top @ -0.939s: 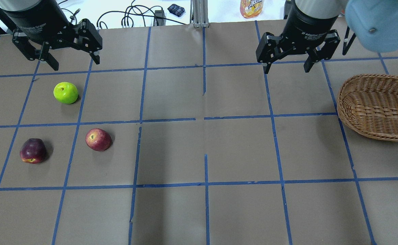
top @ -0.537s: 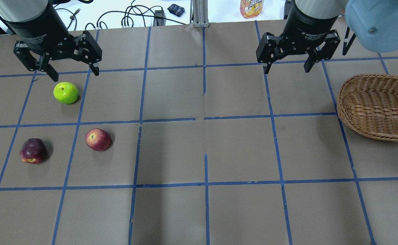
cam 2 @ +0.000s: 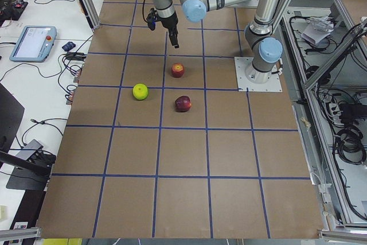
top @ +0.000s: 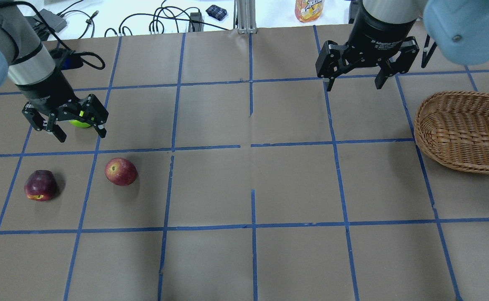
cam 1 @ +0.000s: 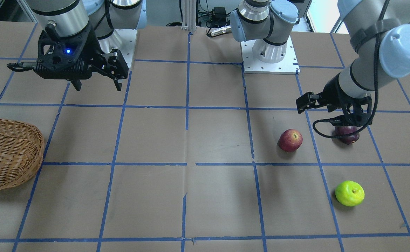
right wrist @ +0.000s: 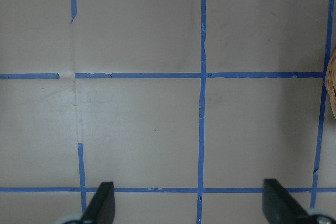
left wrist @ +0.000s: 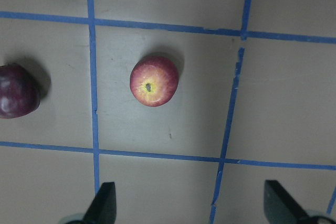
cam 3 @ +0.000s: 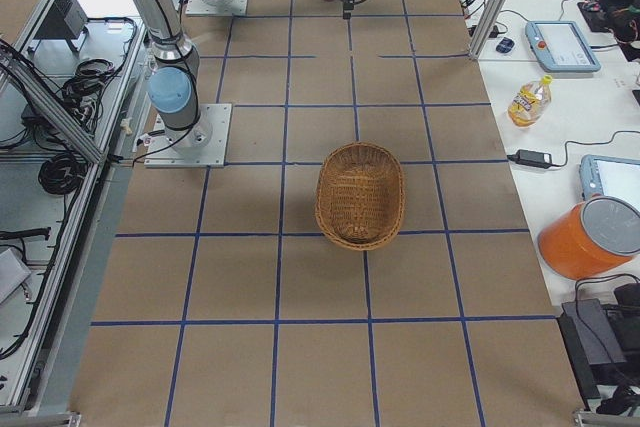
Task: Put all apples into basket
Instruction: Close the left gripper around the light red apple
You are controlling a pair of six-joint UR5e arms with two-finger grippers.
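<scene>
The left gripper point(top: 82, 136) hovers above the tabletop point(top: 294, 179) at the far left, jaws spread wide and empty. In the overhead view it covers most of the yellow-green apple point(cam 1: 349, 193), which the front-facing view shows resting on the tabletop clear of the jaws. The dark maroon apple point(top: 40, 185) and, to its right, the red apple point(top: 120, 171) rest on the tabletop apart from each other, and all three apples lie well apart from the basket point(top: 420, 125). The right gripper point(top: 352, 88) hovers with jaws wide and empty near the basket, which sits at the tabletop's right edge.
</scene>
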